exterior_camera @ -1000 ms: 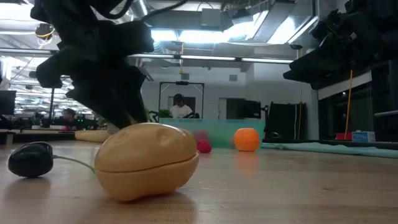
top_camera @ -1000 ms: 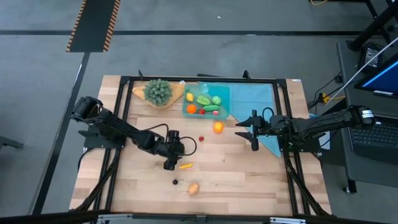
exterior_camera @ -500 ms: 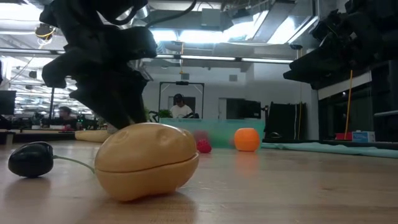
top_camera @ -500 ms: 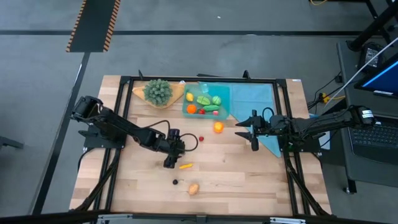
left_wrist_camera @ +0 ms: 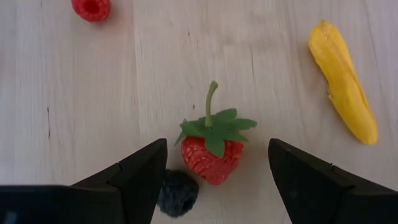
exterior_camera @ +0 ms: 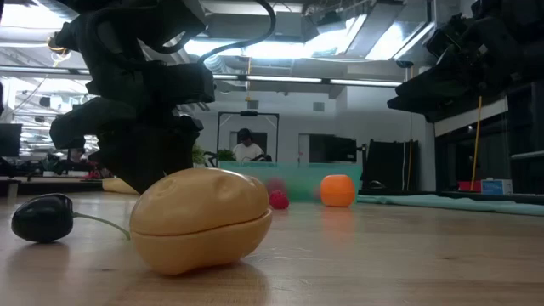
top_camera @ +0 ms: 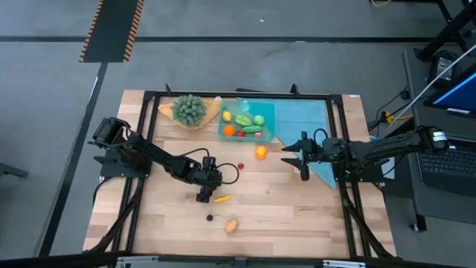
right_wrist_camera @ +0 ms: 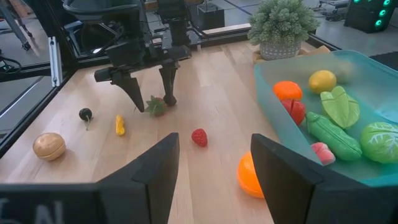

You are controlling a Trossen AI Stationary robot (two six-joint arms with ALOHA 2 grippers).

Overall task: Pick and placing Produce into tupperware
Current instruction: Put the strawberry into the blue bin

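- Left gripper [left_wrist_camera: 214, 180]: lowered to the table, fingers spread wide, straddling the strawberry [left_wrist_camera: 211, 152]; nothing grasped.
- Right gripper [top_camera: 303, 158]: waits above the teal cloth [top_camera: 316, 123] edge, fingers apart, empty.
- Tupperware [top_camera: 247, 120]: beside the cloth.

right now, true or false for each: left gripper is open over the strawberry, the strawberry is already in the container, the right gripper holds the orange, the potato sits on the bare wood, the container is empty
1. The left gripper is open around the strawberry. True.
2. The strawberry is in the container. False: it lies on the table, beside a small dark berry.
3. The right gripper holds the orange. False: the orange sits on the table, with nothing between the open fingers.
4. The potato sits on bare wood. True.
5. The container is empty. False: several fruits and vegetables are already inside.
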